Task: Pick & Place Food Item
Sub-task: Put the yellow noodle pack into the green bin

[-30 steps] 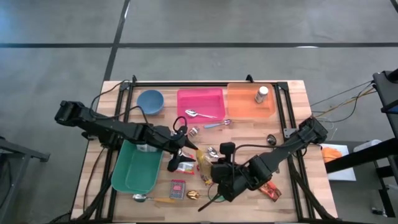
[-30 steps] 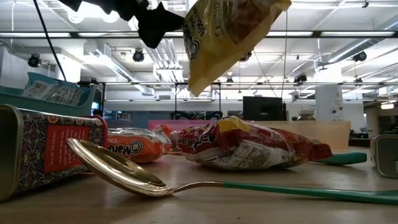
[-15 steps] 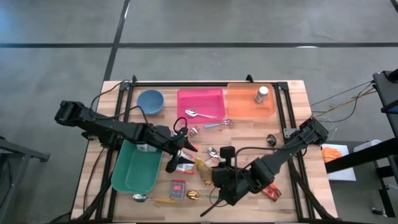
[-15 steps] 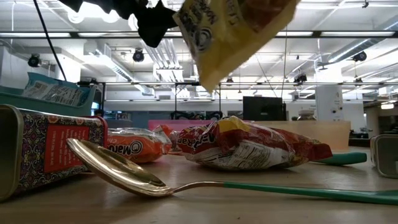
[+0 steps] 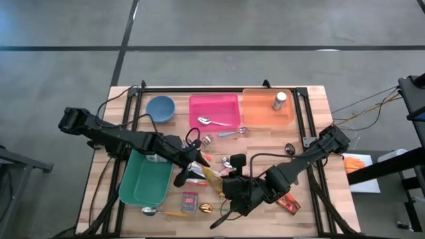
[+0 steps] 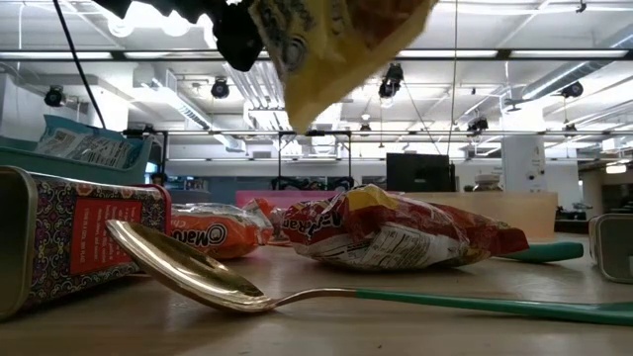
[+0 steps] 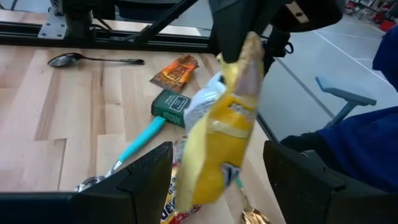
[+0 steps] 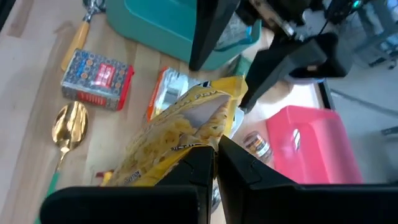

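At the lower centre of the high view, the yellow snack bag (image 5: 212,179) is seen pinched in the right gripper (image 5: 226,187), clear of the table (image 5: 312,113), while the left gripper (image 5: 189,166) stands spread just to its left beside the green bin (image 5: 146,182). In the low view, the bag (image 6: 331,49) is shown hanging at the top centre, above the gold spoon (image 6: 188,267), a height hidden from above. In the left wrist view, the bag dangles between the open fingers (image 7: 146,177); for a clean handover, closing is best delayed until it hangs centred. In the right wrist view, the pressed-together fingers (image 8: 199,165) are shown clamping the bag's edge.
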You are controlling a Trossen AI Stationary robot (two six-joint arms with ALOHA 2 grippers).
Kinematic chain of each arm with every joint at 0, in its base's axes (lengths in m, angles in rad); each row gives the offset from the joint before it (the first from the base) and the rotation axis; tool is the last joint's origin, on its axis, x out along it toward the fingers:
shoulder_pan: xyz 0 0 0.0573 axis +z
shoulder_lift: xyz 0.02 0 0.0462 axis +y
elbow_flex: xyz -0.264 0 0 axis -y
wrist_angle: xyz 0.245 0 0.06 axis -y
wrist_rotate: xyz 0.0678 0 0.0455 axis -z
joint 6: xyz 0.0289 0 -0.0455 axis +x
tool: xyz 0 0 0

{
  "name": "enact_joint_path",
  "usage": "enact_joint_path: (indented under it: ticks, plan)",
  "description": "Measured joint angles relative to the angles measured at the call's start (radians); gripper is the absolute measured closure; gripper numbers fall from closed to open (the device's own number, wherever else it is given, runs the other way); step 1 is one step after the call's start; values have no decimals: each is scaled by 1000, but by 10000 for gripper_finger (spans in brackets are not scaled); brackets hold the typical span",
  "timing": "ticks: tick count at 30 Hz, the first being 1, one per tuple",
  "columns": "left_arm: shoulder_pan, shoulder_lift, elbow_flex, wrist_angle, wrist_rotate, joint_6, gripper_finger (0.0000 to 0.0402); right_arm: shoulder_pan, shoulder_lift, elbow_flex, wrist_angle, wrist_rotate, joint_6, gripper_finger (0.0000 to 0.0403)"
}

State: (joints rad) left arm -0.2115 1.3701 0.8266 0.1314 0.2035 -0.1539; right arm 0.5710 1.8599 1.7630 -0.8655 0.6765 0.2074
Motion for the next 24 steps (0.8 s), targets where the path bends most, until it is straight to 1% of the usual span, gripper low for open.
enact_joint_path:
  ticks: [5, 14, 17, 24]
  plan:
    - [0, 0, 0, 0, 0, 0, 147, -2, 0, 0, 20, 0, -33, 392]
    - [0, 0, 0, 5, 0, -3, 151, -2, 0, 2, 19, 4, -36, 392]
    - [0, 0, 0, 7, 0, -3, 174, -2, 0, 12, 19, 4, -41, 392]
    - [0, 0, 0, 8, 27, 16, 259, -2, 0, 16, 72, 5, -103, 392]
